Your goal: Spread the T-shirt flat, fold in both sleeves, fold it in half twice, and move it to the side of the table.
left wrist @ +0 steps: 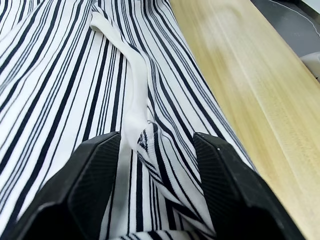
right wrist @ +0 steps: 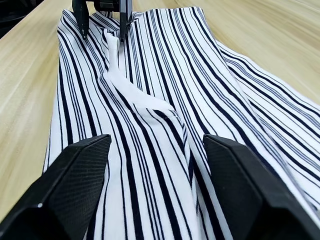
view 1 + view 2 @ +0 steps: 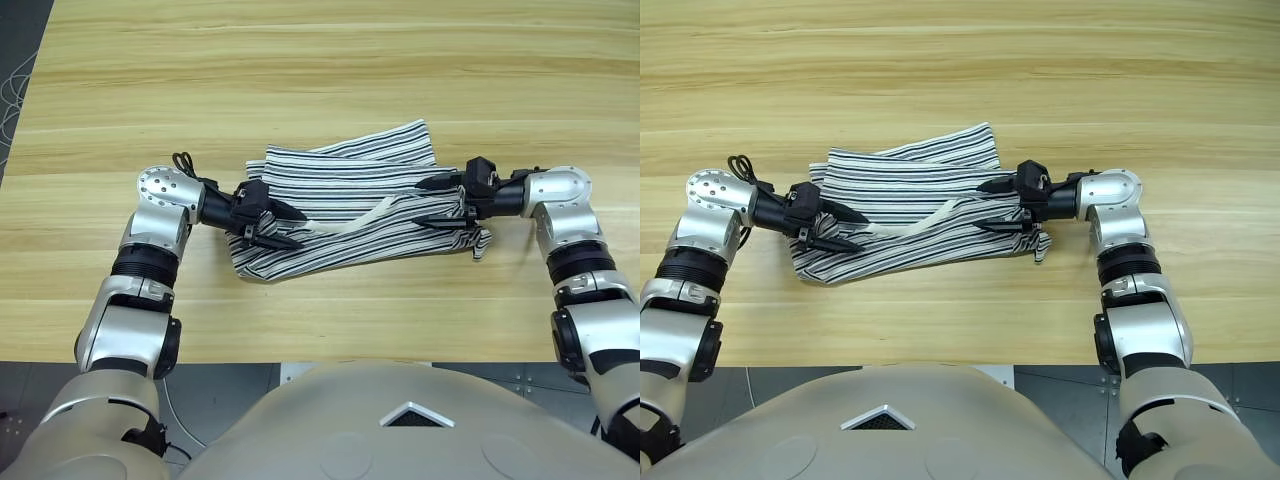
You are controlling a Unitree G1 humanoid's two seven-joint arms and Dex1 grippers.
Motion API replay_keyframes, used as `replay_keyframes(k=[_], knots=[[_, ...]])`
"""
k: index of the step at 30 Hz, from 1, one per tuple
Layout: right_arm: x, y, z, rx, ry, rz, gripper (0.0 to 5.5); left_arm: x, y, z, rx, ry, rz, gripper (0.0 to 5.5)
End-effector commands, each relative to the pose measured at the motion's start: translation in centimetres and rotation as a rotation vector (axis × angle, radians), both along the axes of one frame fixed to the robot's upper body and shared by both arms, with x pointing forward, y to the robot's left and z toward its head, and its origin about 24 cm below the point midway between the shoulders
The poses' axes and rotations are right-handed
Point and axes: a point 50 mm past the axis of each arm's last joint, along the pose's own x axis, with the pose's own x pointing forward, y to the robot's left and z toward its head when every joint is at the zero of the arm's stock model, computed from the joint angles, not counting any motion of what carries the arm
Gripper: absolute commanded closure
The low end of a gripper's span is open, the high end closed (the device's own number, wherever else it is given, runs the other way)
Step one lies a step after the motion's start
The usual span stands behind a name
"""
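The black-and-white striped T-shirt (image 3: 350, 195) lies folded into a long band in the middle of the wooden table (image 3: 300, 70), its white neck trim (image 3: 362, 217) running along it. At the shirt's left end sits my left gripper (image 3: 297, 228), open. Its fingers (image 1: 92, 172) stand apart, with a raised fold of cloth (image 1: 150, 145) between them. My right gripper (image 3: 420, 205) rests at the shirt's right end, also open, and striped cloth (image 2: 155, 125) lies flat between its fingers (image 2: 75, 175). The two grippers face each other; the left gripper (image 2: 102, 20) appears far off in the right wrist view.
Bare wood stretches behind the shirt and to both sides. The table's front edge (image 3: 330, 360) runs close below the shirt. Its left edge (image 3: 30, 90) borders dark floor with cables.
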Motion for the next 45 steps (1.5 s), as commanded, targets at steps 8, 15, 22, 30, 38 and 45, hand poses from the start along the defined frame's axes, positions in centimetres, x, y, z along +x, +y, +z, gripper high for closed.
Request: replay_keyframes(k=[8,15,22,30,38,45], knots=[[-0.4,0.0,-0.4,-0.020,0.021,0.030,3.56,0.0,0.0,0.3,0.012,0.001,-0.023,4.21],[-0.4,0.0,-0.3,-0.022,0.020,0.023,4.77,-0.2,-0.1,0.3,0.009,0.011,-0.038,5.29],[-0.3,-0.1,0.1,-0.013,0.004,0.021,5.38,0.1,-0.5,1.2,-0.043,0.003,-0.031,5.40],[2.0,-0.1,5.5,0.231,-0.072,-0.046,5.38,-1.3,-2.5,6.9,-0.118,-0.224,-0.226,5.40],[3.5,1.5,5.0,0.213,-0.062,-0.123,5.38,-7.5,-3.1,9.5,0.025,-0.412,-0.568,5.40],[6.4,5.3,1.0,-0.325,-0.173,-0.236,5.38,-11.0,-3.0,10.3,0.156,-0.524,-0.743,5.40]])
